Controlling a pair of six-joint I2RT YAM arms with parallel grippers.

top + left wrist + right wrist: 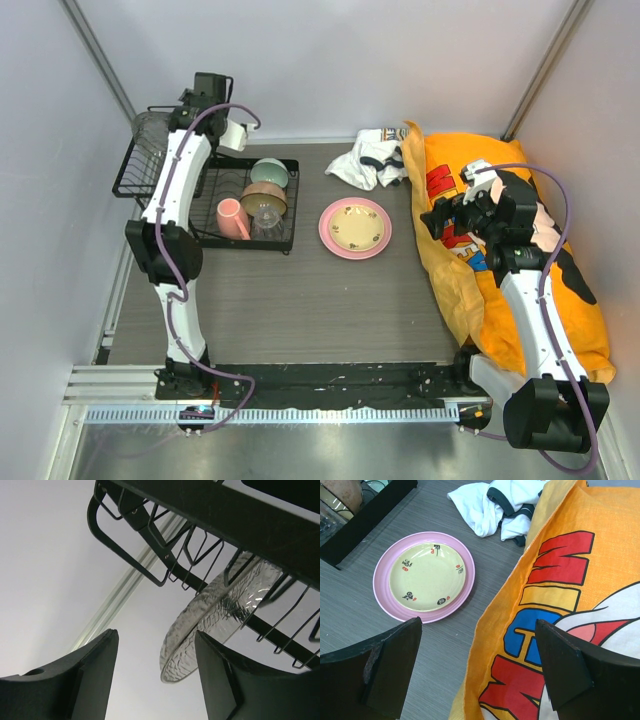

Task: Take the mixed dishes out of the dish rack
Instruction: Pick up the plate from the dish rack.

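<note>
While left hand [155, 637] gapes near clear glass dish [220, 612] in upper basket [225, 510], right hand [479, 630] is likewise spread. On bench [445, 655]: tan dish [426, 577] atop pink plate [381, 580].

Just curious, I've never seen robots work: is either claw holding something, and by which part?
Nothing is held. Both the left gripper and the right gripper are open and empty.

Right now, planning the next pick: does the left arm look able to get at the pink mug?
Probably yes. The mug lies uncovered low in the rack, right beside the left arm; its open pincer hovers by the upper basket.
</note>
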